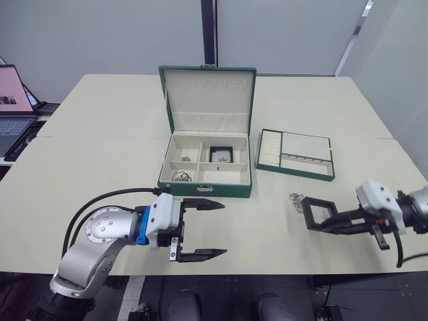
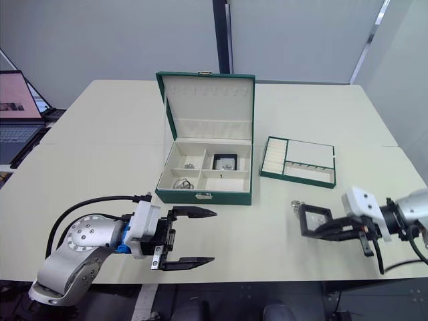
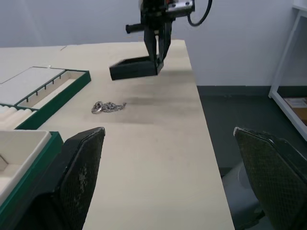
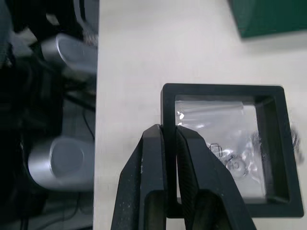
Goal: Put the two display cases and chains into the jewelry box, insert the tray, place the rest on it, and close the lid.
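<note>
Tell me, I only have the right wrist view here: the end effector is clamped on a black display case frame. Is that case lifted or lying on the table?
Observer: Lifted. The left wrist view shows the display case held clear of the table by the right end effector.
Operator: Where's the other case?
Observer: Already in the jewelry box, back right compartment.
Operator: Any chain left out?
Observer: One chain lies on the table near the held case.
Operator: And the left end effector?
Observer: Open, in front of the box.
</note>
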`<act>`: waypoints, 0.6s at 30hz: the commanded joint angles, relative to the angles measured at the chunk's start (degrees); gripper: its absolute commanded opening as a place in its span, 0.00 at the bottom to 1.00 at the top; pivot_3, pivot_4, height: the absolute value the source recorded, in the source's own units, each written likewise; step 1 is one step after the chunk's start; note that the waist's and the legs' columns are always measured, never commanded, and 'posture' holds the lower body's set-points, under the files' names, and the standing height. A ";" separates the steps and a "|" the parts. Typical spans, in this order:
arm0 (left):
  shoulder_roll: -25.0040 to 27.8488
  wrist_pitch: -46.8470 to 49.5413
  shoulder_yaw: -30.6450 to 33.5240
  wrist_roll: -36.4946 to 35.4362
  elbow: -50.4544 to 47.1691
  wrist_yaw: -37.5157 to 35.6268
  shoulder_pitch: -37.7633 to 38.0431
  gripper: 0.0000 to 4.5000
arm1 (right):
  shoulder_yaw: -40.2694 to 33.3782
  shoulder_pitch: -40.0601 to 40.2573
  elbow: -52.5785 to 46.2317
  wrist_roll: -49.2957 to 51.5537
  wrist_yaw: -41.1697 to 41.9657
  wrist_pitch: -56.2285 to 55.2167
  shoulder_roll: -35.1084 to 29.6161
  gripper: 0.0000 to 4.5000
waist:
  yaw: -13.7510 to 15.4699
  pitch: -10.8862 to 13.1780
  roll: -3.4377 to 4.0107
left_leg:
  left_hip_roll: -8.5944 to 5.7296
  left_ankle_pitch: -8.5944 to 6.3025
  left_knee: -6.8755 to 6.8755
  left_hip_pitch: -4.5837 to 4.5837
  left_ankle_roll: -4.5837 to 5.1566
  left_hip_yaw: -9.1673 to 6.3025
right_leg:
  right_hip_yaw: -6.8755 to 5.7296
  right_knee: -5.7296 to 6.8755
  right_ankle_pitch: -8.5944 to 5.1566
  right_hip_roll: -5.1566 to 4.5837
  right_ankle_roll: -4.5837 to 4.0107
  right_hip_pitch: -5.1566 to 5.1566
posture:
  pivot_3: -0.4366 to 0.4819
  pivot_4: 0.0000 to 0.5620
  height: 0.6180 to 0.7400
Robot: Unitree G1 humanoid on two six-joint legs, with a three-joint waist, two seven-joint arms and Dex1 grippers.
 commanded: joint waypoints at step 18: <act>-5.66 6.63 19.19 -4.26 -10.89 25.38 13.05 1.00 | 26.41 -51.39 22.86 -12.03 -10.62 21.39 30.97 0.02 | -0.05 0.01 -0.01 | 0.04 0.01 -0.01 -0.37 -0.01 0.19 | 0.13 0.15 0.01 -0.04 -0.01 -0.78 | 0.48 0.27 1.00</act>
